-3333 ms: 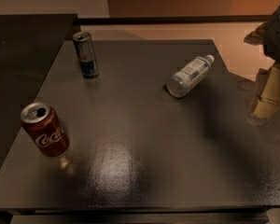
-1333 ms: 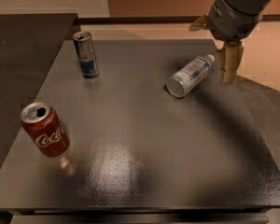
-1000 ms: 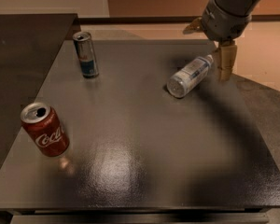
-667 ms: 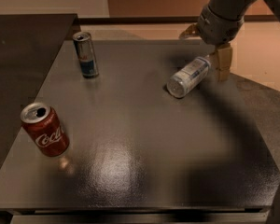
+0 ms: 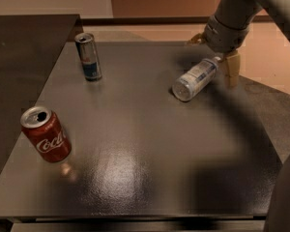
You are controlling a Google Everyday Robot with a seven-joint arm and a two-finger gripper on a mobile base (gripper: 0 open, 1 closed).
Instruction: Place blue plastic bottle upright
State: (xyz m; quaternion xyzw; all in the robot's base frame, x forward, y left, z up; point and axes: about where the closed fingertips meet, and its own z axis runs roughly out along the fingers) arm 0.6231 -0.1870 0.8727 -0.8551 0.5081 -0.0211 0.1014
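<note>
The blue plastic bottle point(image 5: 195, 79) lies on its side on the dark table point(image 5: 135, 144), right of the middle. It is clear with a pale label, and its white cap points to the far right. My gripper point(image 5: 215, 62) hangs over the cap end and is open. One tan finger point(image 5: 232, 70) stands just right of the cap. The other finger point(image 5: 197, 39) shows behind the bottle's neck. The bottle rests on the table and is not lifted.
A slim blue-silver can point(image 5: 89, 57) stands upright at the far left of the table. A red Coca-Cola can point(image 5: 45, 134) stands at the near left. The table's right edge runs close to the gripper, with floor beyond it.
My gripper has come in from the right and moved left and down until its fingers stand on either side of the bottle's cap end. The bottle and cans have not moved.
</note>
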